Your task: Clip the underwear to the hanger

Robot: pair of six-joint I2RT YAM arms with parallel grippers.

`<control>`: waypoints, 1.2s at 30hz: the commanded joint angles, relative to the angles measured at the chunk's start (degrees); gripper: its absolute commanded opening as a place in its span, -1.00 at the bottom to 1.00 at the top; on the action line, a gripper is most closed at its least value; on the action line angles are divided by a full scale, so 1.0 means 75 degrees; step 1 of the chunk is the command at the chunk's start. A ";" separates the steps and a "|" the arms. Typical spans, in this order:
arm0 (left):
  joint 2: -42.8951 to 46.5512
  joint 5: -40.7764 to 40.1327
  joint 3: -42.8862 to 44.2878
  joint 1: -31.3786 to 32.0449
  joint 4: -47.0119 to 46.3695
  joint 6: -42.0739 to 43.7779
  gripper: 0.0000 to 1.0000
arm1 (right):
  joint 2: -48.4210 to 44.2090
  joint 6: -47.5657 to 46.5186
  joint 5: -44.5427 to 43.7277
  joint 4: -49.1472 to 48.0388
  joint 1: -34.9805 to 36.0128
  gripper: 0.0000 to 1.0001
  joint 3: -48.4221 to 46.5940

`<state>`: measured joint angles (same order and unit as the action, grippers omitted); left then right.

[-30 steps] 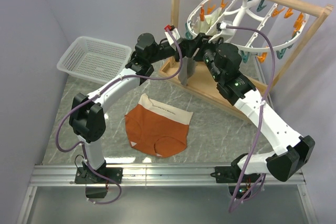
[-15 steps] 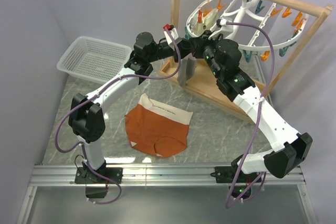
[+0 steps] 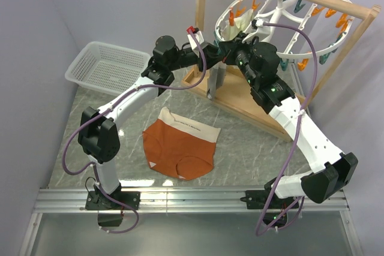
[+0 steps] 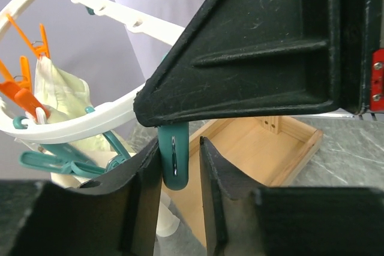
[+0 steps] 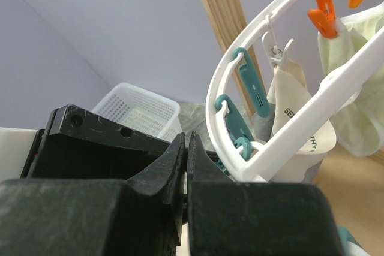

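Underwear (image 3: 180,148): rust-orange briefs with a cream waistband, lying flat on the bench (image 3: 240,148) between the two arms, well apart from both end effectors
Hanger (image 4: 90,121): white ring hung on the wooden frame (image 3: 201,4), with orange and teal pins dangling from it
Left end effector (image 4: 179,148): raised at the ring, fingers spread, with a teal clothespin (image 4: 174,166) hanging between them and a gap on one side
Right end effector (image 5: 186,142): fingers pressed together, just beside the ring
Cream cloth (image 4: 54,97): pinned to the ring by an orange pin
Basket (image 3: 108,67): white mesh, at the bench's far left
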<state>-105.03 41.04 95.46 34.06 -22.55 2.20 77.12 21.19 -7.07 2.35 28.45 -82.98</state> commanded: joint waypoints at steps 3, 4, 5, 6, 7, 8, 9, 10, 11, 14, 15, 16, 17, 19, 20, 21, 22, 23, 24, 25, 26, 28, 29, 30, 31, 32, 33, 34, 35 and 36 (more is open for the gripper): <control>0.0153 0.0294 0.0479 -0.0018 -0.0087 -0.0234 -0.22 | -0.0099 0.0128 0.0017 -0.0149 -0.0101 -1.00 -0.0362; 0.0153 0.0306 0.0491 -0.0018 -0.0134 -0.0246 -0.19 | -0.0111 0.0116 0.0017 -0.0149 -0.0090 -1.00 -0.0339; 0.0141 0.0306 0.0502 -0.0018 -0.0193 -0.0501 -0.15 | -0.0111 0.0093 0.0017 -0.0161 -0.0090 -1.00 -0.0315; 0.0141 0.0283 0.0549 -0.0018 -0.0228 -0.0562 -0.12 | -0.0111 0.0093 0.0052 -0.0184 -0.0113 -1.00 -0.0280; 0.0130 0.0294 0.0584 -0.0007 -0.0217 -0.0574 -0.12 | -0.0123 0.0104 0.0110 -0.0173 -0.0113 -1.00 -0.0268; 0.0095 0.0283 0.0631 0.0005 -0.0205 -0.0574 -0.12 | -0.0111 0.0116 0.0146 -0.0161 -0.0113 -1.00 -0.0256; 0.0083 0.0259 0.0701 0.0005 -0.0170 -0.0597 -0.20 | -0.0134 0.0128 0.0227 -0.0149 -0.0102 -1.00 -0.0245; 0.0059 0.0259 0.0748 0.0005 -0.0147 -0.0609 -0.32 | -0.0123 0.0151 0.0263 -0.0161 -0.0102 -1.00 -0.0233; 0.0013 0.0271 0.0783 0.0017 -0.0111 -0.0609 -0.45 | -0.0146 0.0198 0.0286 -0.0149 -0.0113 -1.00 -0.0233; -0.0069 0.0340 0.0912 0.0028 -0.0029 -0.0633 -0.84 | -0.0135 0.0466 0.0426 -0.0080 -0.0160 -0.94 -0.0268; -0.0093 0.0353 0.0959 0.0028 0.0041 -0.0621 -0.96 | -0.0123 0.0572 0.0450 -0.0033 -0.0183 -0.85 -0.0303; -0.0093 0.0364 0.0959 0.0028 0.0030 -0.0633 -0.99 | -0.0134 0.0689 0.0474 0.0003 -0.0207 -0.73 -0.0326; -0.0082 0.0388 0.0936 0.0028 0.0029 -0.0633 -0.99 | -0.0146 0.0980 0.0602 0.0108 -0.0253 -0.50 -0.0338; -0.0070 0.0400 0.0901 0.0028 0.0053 -0.0598 -0.99 | -0.0111 0.1298 0.0871 0.0225 -0.0452 -0.39 -0.0408; -0.0070 0.0446 0.0901 0.0040 0.0065 -0.0609 -0.99 | -0.0088 0.1543 0.0919 0.0377 -0.0499 -0.30 -0.0455; -0.0058 0.0458 0.0889 0.0029 0.0076 -0.0598 -0.99 | -0.0064 0.1650 0.0919 0.0471 -0.0593 -0.23 -0.0537; -0.0046 0.0458 0.0866 0.0028 0.0088 -0.0586 -0.99 | -0.0041 0.1732 0.1059 0.0611 -0.0640 -0.10 -0.0572; -0.0023 0.0458 0.0854 0.0040 0.0100 -0.0574 -0.99 | -0.0029 0.1791 0.1083 0.0647 -0.0652 -0.05 -0.0596; -0.0023 0.0458 0.0866 0.0029 0.0123 -0.0551 -0.99 | -0.0029 0.1757 0.0979 0.0682 -0.0687 -0.01 -0.0619; -0.0011 0.0458 0.0866 0.0028 0.0123 -0.0574 -0.99 | -0.0029 0.1757 0.0955 0.0718 -0.0699 0.06 -0.0631; -0.0023 0.0458 0.0877 0.0028 0.0135 -0.0574 -0.99 | -0.0029 0.1768 0.0966 0.0776 -0.0711 0.08 -0.0620; -0.0034 0.0412 0.0912 0.0040 0.0135 -0.0574 -0.99 | 0.0041 0.1815 0.0955 0.1021 -0.0746 0.08 -0.0678; -0.0046 0.0376 0.0924 0.0040 0.0135 -0.0609 -0.99 | 0.0064 0.1885 0.0966 0.1127 -0.0758 0.08 -0.0713; -0.0070 0.0353 0.0994 0.0040 0.0147 -0.0632 -0.99 | 0.0065 0.1909 0.0966 0.1175 -0.0758 0.08 -0.0725; -0.0116 0.0329 0.1053 0.0040 0.0205 -0.0621 -0.99 | 0.0030 0.1897 0.0955 0.1210 -0.0758 0.08 -0.0725; -0.0128 0.0306 0.1100 0.0040 0.0263 -0.0598 -0.99 | -0.0005 0.1874 0.0966 0.1257 -0.0781 0.08 -0.0713; -0.0128 0.0294 0.1112 0.0040 0.0264 -0.0586 -0.99 | -0.0029 0.1874 0.0966 0.1338 -0.0793 0.08 -0.0795; -0.0117 0.0259 0.1100 0.0040 0.0252 -0.0574 -0.99 | -0.0075 0.1874 0.0781 0.1490 -0.0793 0.09 -0.0842; -0.0117 0.0224 0.1077 0.0040 0.0229 -0.0563 -0.99 | -0.0122 0.1827 0.0767 0.1549 -0.0793 0.09 -0.0900; -0.0128 0.0224 0.1077 0.0040 0.0229 -0.0551 -1.00 | -0.0169 0.1804 0.0755 0.1562 -0.0793 0.10 -0.0912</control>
<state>-106.78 42.15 100.64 34.24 -18.96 -1.26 77.06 35.11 2.13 9.96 23.92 -87.11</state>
